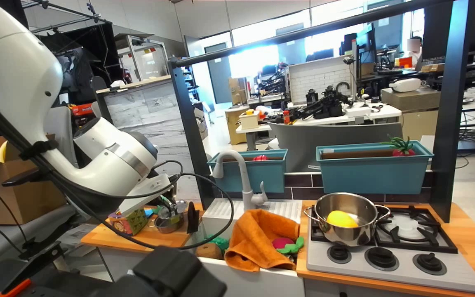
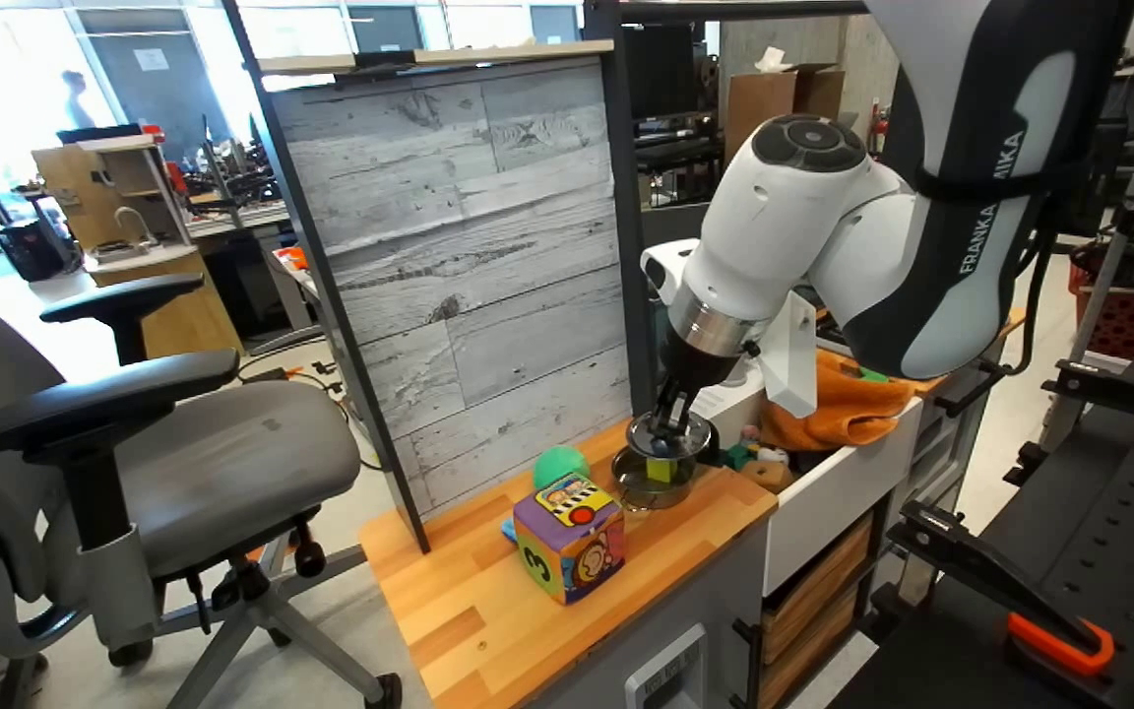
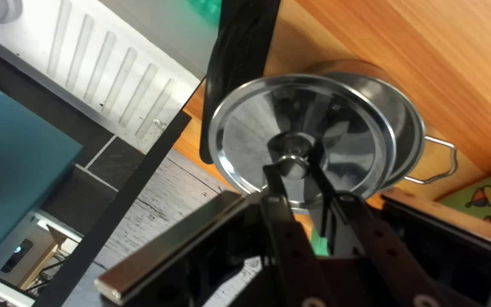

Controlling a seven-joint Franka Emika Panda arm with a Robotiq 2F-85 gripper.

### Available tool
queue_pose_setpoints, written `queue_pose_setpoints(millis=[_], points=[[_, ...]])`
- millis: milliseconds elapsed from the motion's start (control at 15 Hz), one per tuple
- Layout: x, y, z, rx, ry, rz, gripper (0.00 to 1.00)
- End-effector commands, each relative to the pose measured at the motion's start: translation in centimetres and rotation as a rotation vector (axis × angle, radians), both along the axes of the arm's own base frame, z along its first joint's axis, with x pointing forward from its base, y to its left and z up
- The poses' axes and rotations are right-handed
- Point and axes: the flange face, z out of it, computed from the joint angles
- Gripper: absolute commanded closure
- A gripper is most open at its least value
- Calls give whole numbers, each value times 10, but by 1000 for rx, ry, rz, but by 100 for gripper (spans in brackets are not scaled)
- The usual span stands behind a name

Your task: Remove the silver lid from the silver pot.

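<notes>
Arm angled down, fingers clasping lid

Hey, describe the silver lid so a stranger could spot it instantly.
On the wooden counter, near the gray plank panel, sits a silver pot. Held above it by the jaws is the silver lid. Unlike the wire-handled pot, it carries a central knob.

Your wrist view looks down onto the silver lid from close above; both exterior views share it, slanting down from farther off.
</notes>
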Motion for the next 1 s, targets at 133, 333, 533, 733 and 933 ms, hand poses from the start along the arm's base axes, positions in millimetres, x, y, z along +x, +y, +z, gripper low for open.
queue_pose_setpoints(millis=[133, 333, 533, 733, 933], points=[[-38, 11, 19, 6, -39, 50, 95], [-54, 28, 20, -16, -56, 74, 95], [-68, 43, 32, -18, -101, 87, 95], [-81, 54, 44, -43, -149, 86, 95], [-92, 64, 45, -43, -176, 95, 95]])
